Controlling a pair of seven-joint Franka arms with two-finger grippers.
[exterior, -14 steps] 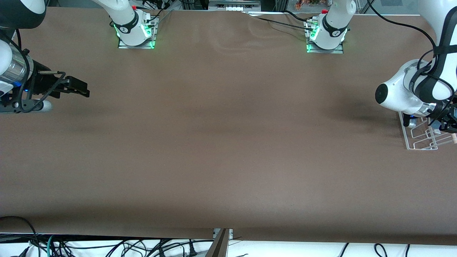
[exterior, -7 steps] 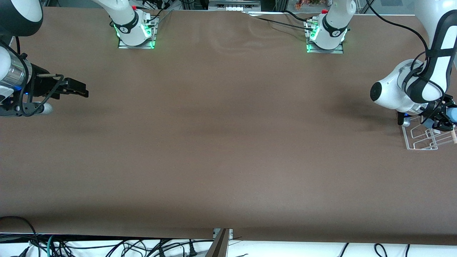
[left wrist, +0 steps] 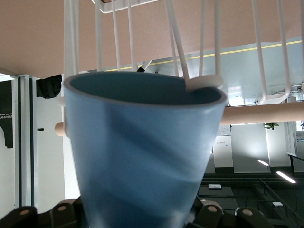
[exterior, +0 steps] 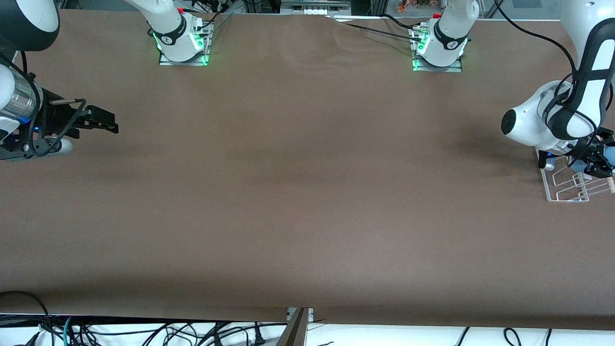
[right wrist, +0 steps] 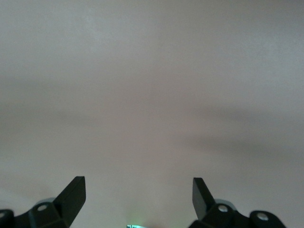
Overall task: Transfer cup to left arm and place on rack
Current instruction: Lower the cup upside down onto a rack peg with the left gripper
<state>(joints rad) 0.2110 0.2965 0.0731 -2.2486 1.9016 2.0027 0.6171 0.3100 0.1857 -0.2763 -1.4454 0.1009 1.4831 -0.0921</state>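
Note:
The light-blue cup (exterior: pixel 610 154) is held in my left gripper (exterior: pixel 596 162), which is shut on it, over the wire rack (exterior: pixel 569 185) at the left arm's end of the table. In the left wrist view the cup (left wrist: pixel 142 156) fills the frame between the jaws of the left gripper (left wrist: pixel 141 217). Its open mouth faces the rack's white wires (left wrist: pixel 116 38), and a white peg (left wrist: pixel 204 83) touches its rim. The pale wooden dowel (left wrist: pixel 266 114) runs just past the cup. My right gripper (exterior: pixel 103 120) is open and empty, high over the table at the right arm's end; the right wrist view shows it (right wrist: pixel 137 190) over bare table.
The brown table (exterior: pixel 307 192) lies between the two arms. Both arm bases (exterior: pixel 182 38) stand along the table edge farthest from the front camera. Cables hang below the table's near edge.
The left gripper has shifted slightly over the rack. The right gripper has barely moved.

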